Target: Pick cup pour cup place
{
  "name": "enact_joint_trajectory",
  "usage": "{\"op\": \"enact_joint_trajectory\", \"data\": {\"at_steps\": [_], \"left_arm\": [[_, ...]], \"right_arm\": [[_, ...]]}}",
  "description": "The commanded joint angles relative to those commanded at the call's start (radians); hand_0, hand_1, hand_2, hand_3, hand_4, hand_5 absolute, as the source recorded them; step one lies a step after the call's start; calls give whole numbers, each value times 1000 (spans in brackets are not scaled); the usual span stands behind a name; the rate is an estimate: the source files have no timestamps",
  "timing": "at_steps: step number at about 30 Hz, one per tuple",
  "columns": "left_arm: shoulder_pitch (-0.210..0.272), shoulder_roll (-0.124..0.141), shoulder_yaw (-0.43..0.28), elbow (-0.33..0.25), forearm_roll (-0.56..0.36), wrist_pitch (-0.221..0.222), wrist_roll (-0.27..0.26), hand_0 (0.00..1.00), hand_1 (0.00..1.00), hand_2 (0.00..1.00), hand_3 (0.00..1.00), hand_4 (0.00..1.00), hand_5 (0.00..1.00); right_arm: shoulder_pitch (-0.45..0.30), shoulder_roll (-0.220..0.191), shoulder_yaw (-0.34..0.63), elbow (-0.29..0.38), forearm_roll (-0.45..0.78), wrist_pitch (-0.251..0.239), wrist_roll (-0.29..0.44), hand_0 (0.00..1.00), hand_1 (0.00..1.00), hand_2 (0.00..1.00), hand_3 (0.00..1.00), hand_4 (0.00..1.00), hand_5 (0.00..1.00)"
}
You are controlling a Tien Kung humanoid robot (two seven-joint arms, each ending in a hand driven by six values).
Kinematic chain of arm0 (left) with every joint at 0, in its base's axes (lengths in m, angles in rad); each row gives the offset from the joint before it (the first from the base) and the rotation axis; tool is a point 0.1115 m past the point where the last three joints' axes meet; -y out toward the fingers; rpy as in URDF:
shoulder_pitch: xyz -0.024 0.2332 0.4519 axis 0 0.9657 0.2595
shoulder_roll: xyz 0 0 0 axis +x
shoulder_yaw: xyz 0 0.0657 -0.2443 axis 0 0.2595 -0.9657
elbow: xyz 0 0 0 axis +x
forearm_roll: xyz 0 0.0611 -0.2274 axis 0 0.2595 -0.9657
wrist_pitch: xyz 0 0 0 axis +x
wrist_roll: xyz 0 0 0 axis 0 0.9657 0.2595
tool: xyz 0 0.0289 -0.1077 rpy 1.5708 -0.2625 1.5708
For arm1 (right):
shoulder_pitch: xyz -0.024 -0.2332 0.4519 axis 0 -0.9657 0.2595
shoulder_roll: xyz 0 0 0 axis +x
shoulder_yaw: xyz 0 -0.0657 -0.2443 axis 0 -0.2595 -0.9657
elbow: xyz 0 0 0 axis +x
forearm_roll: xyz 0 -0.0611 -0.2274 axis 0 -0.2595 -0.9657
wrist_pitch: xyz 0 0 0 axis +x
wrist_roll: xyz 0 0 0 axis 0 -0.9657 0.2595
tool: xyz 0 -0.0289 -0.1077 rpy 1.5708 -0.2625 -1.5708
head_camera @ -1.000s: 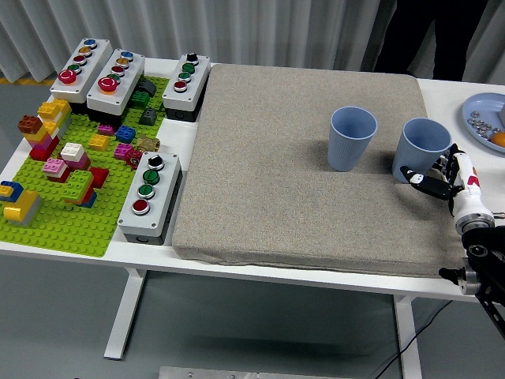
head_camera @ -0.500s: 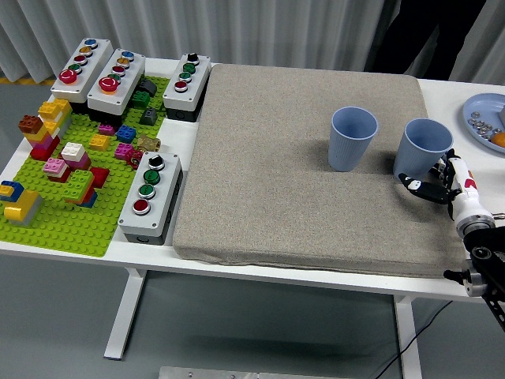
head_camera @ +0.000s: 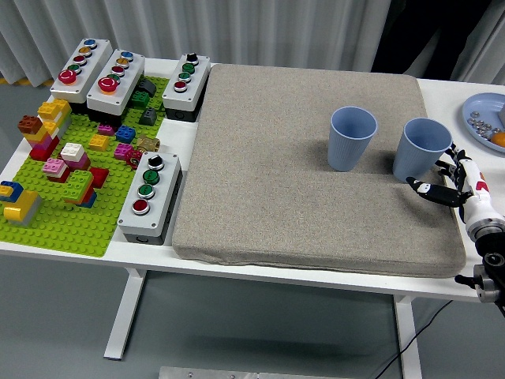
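Observation:
Two light-blue cups stand upright on the grey mat (head_camera: 292, 158): one cup (head_camera: 352, 138) near the middle right, the other cup (head_camera: 421, 149) further right near the mat's edge. My right hand (head_camera: 444, 180) sits just to the lower right of the second cup, fingers spread and holding nothing, a small gap between fingertips and cup. My left hand is out of view.
A green brick baseplate (head_camera: 71, 189) with many coloured bricks lies at the left. Several grey button boxes (head_camera: 150, 197) stand around it. A blue plate (head_camera: 485, 118) with small items sits at the far right edge. A person in dark clothes stands behind the table.
My right hand has drawn back to the right and slightly down, away from the right cup. Both cups stayed in place.

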State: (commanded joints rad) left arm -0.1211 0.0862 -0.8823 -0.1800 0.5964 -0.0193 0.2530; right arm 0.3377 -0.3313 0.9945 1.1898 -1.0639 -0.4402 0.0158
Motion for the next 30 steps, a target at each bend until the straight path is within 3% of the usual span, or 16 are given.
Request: {"op": "enact_joint_trajectory", "data": {"at_steps": [8, 14, 30], "left_arm": [[0, 2, -9, 0, 5, 0, 0, 767, 797, 841, 743, 513, 960], [1, 4, -15, 0, 11, 0, 1, 767, 796, 841, 742, 512, 960], [-1, 7, -14, 0, 8, 1, -1, 767, 796, 841, 741, 512, 960]], "right_arm": [[-48, -49, 48, 93, -22, -2, -15, 936, 860, 973, 990, 877, 155], [-73, -63, 75, 129, -23, -4, -19, 936, 860, 970, 988, 876, 153], [-68, -68, 101, 163, -26, -17, -18, 935, 859, 969, 983, 869, 151]]}}
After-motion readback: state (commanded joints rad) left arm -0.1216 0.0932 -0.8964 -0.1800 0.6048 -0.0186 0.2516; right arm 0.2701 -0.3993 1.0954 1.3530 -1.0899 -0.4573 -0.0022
